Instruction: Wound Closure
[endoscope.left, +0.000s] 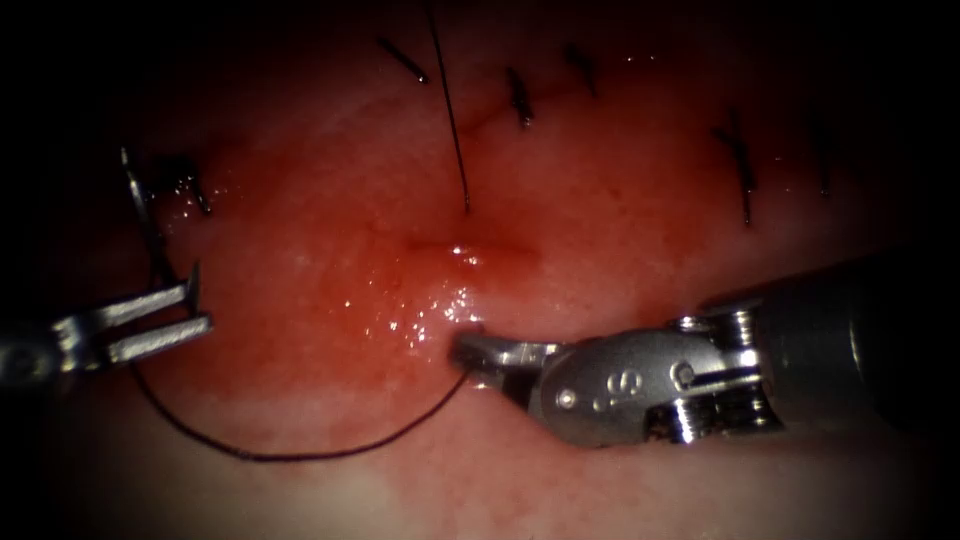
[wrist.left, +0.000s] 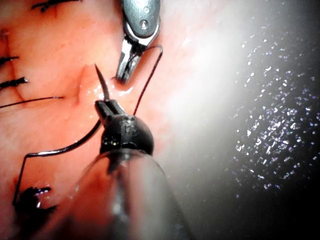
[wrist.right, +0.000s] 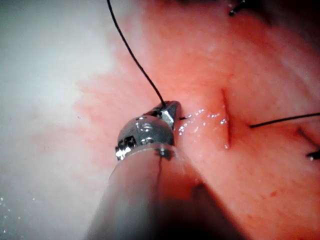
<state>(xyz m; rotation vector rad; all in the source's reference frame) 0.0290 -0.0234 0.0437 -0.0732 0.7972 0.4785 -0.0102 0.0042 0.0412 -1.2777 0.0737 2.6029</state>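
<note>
While the tissue (endoscope.left: 330, 250) lies exposed, the curved needle (endoscope.left: 150, 225) is held clear of it at left of frame, clamped near its tip end in the left end effector (endoscope.left: 195, 310). Thread (endoscope.left: 290, 452) is gripped by the closed right end effector (endoscope.left: 470, 350) below the cut (endoscope.left: 470, 247).

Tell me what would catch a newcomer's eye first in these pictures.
First, the right tool, its jaws shut on the dark thread just below the short cut in the wet red tissue. From there the thread sweeps in a long loop leftward to the left tool, which holds the curved needle near its tip, free of the tissue. Earlier stitches dot the tissue above the cut.
</note>
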